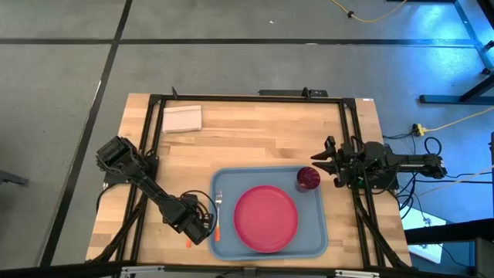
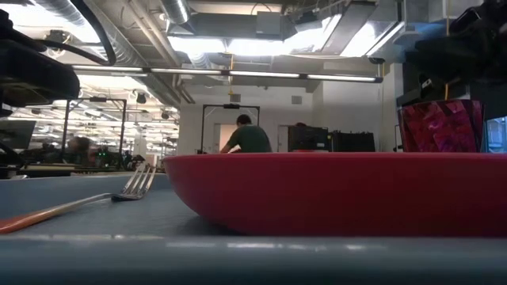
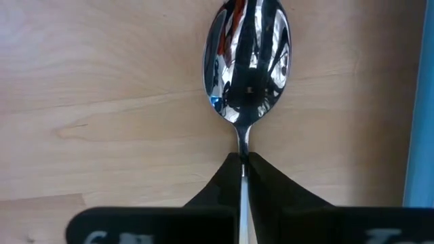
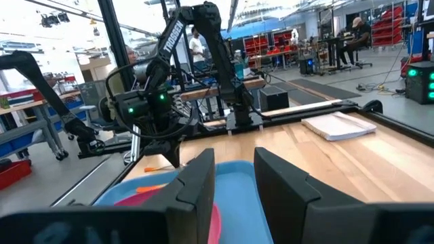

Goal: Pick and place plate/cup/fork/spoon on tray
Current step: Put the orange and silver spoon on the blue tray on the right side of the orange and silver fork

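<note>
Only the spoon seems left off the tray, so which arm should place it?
Left. Its end effector is shut on the spoon over the wood beside the tray. The right end effector waits open near the cup.

Things I can only see part of

My left gripper (image 3: 243,177) covers the spoon's (image 3: 248,57) orange handle, so my left wrist view shows only the shiny bowl and a bit of thin neck. From above, my left arm hides most of the spoon. Down low, the plate (image 2: 337,192) blocks the bottom of the cup (image 2: 441,126), and the right edge cuts the plate off. The fork's (image 2: 75,204) handle runs off the left edge there. In my right wrist view, my right gripper (image 4: 234,186) hides much of the tray (image 4: 230,177).
</note>
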Tool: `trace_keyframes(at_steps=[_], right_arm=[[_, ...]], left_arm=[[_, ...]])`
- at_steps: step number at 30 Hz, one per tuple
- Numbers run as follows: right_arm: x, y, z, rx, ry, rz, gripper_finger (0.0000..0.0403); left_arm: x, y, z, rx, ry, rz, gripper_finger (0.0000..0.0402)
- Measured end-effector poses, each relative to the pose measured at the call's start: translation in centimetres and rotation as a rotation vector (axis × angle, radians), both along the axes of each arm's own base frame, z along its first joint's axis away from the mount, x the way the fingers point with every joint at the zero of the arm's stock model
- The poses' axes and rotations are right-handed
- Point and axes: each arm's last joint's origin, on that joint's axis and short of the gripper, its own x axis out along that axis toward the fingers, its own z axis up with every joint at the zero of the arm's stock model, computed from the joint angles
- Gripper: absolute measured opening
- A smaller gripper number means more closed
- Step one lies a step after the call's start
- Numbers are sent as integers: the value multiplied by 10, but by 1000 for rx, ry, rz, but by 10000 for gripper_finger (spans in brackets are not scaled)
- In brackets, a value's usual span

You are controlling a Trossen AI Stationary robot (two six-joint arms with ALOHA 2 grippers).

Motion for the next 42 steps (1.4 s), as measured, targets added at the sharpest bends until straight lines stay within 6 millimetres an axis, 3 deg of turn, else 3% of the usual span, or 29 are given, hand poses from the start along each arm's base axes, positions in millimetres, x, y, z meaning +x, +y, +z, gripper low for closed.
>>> trace_keyframes(at_steps=[4,13,22,35,42], right_arm=[[0,0,-1,0,15,0,110],[0,0,-2,0,20,0,110],[0,0,-2,0,22,0,110],[0,0,-4,-1,40,0,110],[0,0,-5,-2,47,0,110]], left_arm=[[-1,1,4,8,-13,1,5],[-5,12,38,16,-130,-36,3],[5,27,58,50,-287,-14,3],[51,46,45,35,-437,-35,4],[60,46,33,31,-435,-19,4]])
